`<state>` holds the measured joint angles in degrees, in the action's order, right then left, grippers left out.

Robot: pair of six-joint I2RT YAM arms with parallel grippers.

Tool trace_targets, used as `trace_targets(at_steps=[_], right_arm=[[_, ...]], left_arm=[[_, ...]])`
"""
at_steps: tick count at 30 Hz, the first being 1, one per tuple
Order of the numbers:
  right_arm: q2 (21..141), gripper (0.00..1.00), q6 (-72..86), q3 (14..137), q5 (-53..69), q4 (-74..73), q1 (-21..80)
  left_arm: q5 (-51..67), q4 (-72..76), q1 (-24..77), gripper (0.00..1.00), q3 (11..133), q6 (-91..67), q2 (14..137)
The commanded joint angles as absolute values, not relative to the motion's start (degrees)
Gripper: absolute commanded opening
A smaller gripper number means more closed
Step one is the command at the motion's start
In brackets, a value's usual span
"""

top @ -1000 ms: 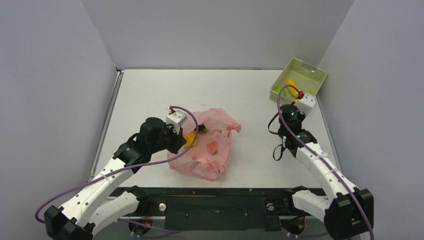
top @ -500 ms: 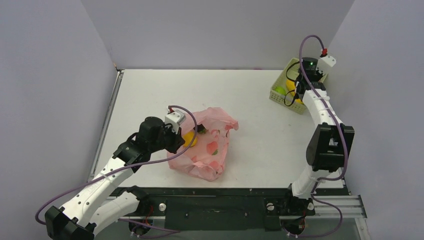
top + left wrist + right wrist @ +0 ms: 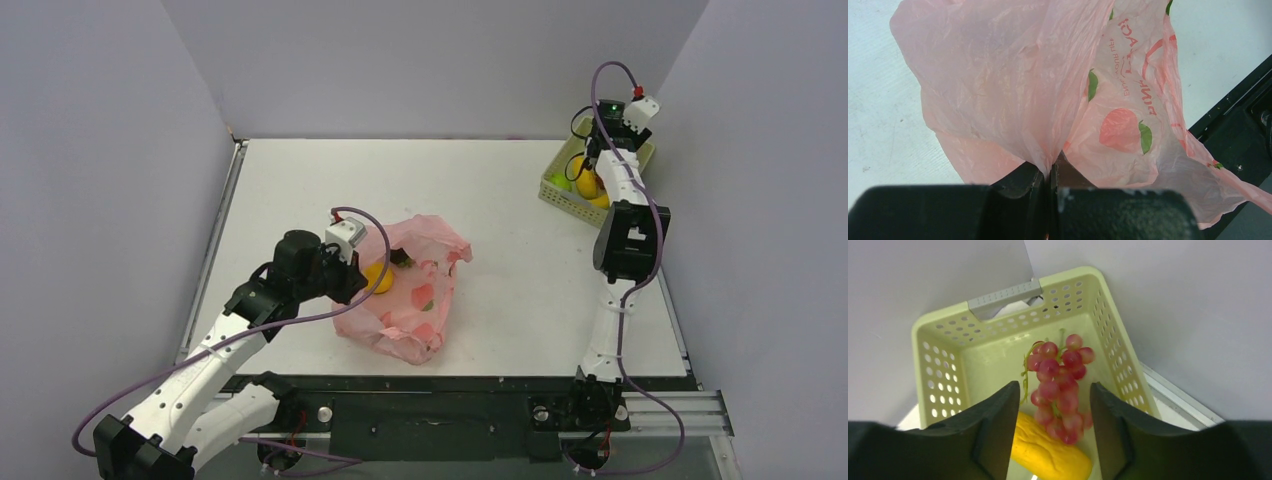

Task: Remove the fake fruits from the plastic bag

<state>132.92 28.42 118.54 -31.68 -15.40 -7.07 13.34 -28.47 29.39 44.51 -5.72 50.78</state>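
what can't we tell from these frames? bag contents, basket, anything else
- Fruit left in the plastic bag: the top view shows only a yellow-orange fruit and a dark item with green at the mouth; film hides the rest. Left wrist view: only film, pinched in the left gripper.
- Basket contents: top view, right arm partly covers it; right wrist view, fingers and the bottom edge cut off the near part.
- Yellow fruit: partly behind a finger and the grape bunch, kind unclear.
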Motion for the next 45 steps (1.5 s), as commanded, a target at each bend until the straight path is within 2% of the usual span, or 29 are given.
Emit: trace_targets(at_steps=[1, 8, 17, 24, 29, 35, 39, 45], right_arm=[[133.89, 0.54, 24.45, 126.53, -31.76, -20.84, -6.69], [121.04, 0.57, 27.88, 109.76, -28.43, -19.77, -5.79], [98.97, 0.6, 30.23, 80.88, -25.15, -14.4, 3.62], [76.05, 0.6, 34.31, 56.57, -21.56, -10.42, 18.99], [60.3, 0.6, 37.66, 46.36, -21.84, -8.54, 30.82], [48.03, 0.59, 40.85, 34.56, -21.56, -4.66, 48.56], [46.43, 0.59, 38.41, 28.23, -22.27, 7.07, 60.02], [56.07, 0.61, 29.67, 32.34, -26.83, 13.8, 72.36]], left_arm=[[14.62, -26.71, 28.8, 0.0, 46.4, -5.43, 50.95], [14.12, -26.35, 28.55, 0.0, 46.21, -5.45, 50.87], [12.45, -26.03, 31.94, 0.0, 46.04, -5.72, 54.39], [12.27, -27.26, 32.43, 0.0, 46.61, -6.14, 54.91], [13.1, -27.07, 32.42, 0.0, 46.52, -6.07, 55.2], [14.92, -28.03, 32.51, 0.0, 46.83, -5.98, 58.28], [15.45, -28.96, 32.64, 0.0, 47.44, -5.81, 59.63], [16.33, -26.68, 34.71, 0.0, 46.26, -5.87, 56.75]])
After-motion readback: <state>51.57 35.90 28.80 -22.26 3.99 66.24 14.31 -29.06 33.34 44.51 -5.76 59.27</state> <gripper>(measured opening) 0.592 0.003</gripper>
